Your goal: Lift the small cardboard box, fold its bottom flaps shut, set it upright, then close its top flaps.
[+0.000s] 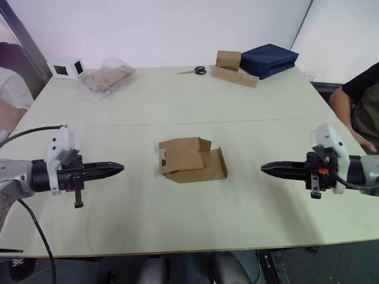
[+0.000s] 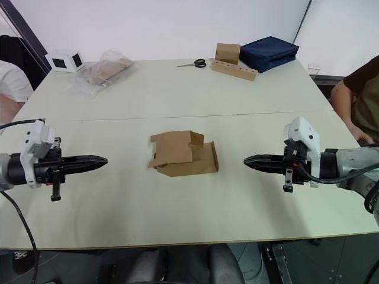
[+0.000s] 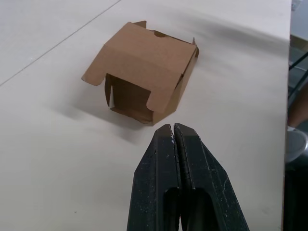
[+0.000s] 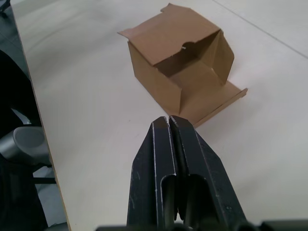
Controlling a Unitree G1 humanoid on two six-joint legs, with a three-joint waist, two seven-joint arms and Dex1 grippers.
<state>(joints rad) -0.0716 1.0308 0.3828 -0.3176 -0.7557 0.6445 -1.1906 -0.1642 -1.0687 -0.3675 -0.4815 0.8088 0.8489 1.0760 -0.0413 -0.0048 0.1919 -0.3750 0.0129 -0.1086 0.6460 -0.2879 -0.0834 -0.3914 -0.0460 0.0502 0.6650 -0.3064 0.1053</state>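
Plain brown small cardboard box (image 1: 190, 161); pale cream table (image 1: 177, 100); navy bag (image 1: 269, 59).

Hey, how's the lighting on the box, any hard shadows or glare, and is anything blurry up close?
Left eye view: even, soft light; the box casts only a faint shadow on the table, no glare. Left wrist view: a soft shadow beside the box, left pincer slightly blurred. Right wrist view: box interior shaded, right pincer soft.

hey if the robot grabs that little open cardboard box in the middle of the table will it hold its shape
Probably not firmly: the small cardboard box lies on its side with flaps splayed open, so its thin walls may skew. It looks empty, likely light, and may slide on the smooth table.
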